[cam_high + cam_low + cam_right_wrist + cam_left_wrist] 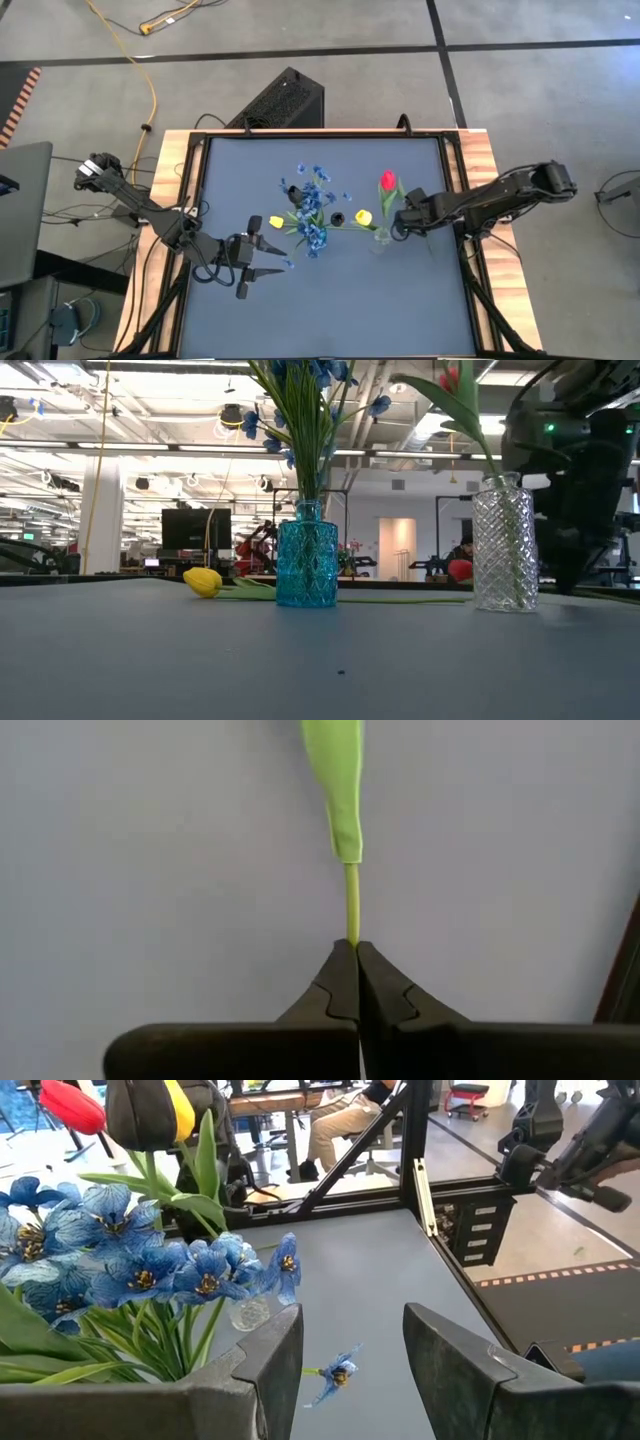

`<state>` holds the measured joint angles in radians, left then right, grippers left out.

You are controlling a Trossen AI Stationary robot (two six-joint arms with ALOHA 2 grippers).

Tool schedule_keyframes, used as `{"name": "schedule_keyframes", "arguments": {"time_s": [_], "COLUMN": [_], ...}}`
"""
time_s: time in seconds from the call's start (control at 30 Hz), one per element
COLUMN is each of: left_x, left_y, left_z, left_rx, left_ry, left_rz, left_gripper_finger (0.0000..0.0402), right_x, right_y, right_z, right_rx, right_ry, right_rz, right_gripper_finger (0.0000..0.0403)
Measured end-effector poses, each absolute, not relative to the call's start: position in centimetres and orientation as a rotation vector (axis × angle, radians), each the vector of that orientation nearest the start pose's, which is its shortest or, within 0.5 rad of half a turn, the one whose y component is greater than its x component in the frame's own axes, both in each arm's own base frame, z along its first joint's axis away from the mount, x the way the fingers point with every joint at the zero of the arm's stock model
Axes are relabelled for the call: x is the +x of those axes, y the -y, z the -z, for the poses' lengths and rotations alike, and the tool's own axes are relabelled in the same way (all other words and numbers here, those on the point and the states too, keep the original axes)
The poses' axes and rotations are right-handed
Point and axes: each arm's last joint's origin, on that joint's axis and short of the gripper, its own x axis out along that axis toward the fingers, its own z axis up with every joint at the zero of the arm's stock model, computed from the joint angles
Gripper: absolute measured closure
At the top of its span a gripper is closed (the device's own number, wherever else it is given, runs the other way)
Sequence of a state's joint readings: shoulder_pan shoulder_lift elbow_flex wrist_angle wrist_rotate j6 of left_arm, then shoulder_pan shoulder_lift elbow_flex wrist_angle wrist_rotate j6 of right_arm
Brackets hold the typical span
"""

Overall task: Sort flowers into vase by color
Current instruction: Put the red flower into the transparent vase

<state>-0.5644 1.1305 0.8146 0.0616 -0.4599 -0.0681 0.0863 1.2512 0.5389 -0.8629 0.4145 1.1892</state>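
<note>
A blue glass vase [306, 565] stands mid-table and holds the blue sprays [312, 205]. To its right a clear glass vase [504, 545] holds a red tulip [388, 182]. One yellow tulip [203, 581] lies flat on the table behind the blue vase, its stem running right. My right gripper [397, 222] is beside the clear vase, shut on a red tulip [363, 217]. My left gripper [272, 258] is open near the table's near-left, just in front of the blue vase, and touches nothing. My right gripper pinches the red tulip's thin green stem [352, 925] between its two fingertips. It reaches in from the table's right, slanting down. The stem runs on ahead of the fingers over the table, with a leaf [340, 790] farther along. The blossom [180, 1110] shows ahead of the dark fingers.
A blue blossom [340, 1375] from the blue vase hangs over the mat ahead of my left gripper. The mat has a raised black frame [455, 190] around it. The near half of the mat [340, 660] is open. People and furniture show in the room beyond the table.
</note>
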Motion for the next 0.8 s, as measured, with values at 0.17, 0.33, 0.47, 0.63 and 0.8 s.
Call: {"name": "schedule_keyframes", "arguments": {"time_s": [0.17, 0.33, 0.47, 0.63, 0.8], "left_x": [21.8, 21.8, 21.8, 21.8, 21.8], "left_y": [12.3, 12.3, 12.3, 12.3, 12.3], "left_z": [-30.0, -30.0, -30.0, -30.0, -30.0], "left_rx": [0.045, 0.045, 0.045, 0.044, 0.047], "left_ry": [-0.226, -0.226, -0.225, -0.225, -0.221], "left_rz": [0.095, 0.095, 0.095, 0.095, 0.095], "left_gripper_finger": [0.0237, 0.0237, 0.0237, 0.0237, 0.0237], "right_x": [15.5, 14.5, 13.9, 13.2, 12.3], "right_y": [-0.8, -1.8, -2.9, -4.4, -5.5], "right_z": [-16.5, -19.5, -21.9, -24.4, -26.4], "right_rx": [0.547, 0.532, 0.517, 0.496, 0.36], "right_ry": [-1.041, -0.837, -0.64, -0.387, -0.151], "right_rz": [1.071, 1.03, 0.923, 0.81, 0.787], "right_gripper_finger": [0.0388, 0.0388, 0.0388, 0.0388, 0.0388]}}
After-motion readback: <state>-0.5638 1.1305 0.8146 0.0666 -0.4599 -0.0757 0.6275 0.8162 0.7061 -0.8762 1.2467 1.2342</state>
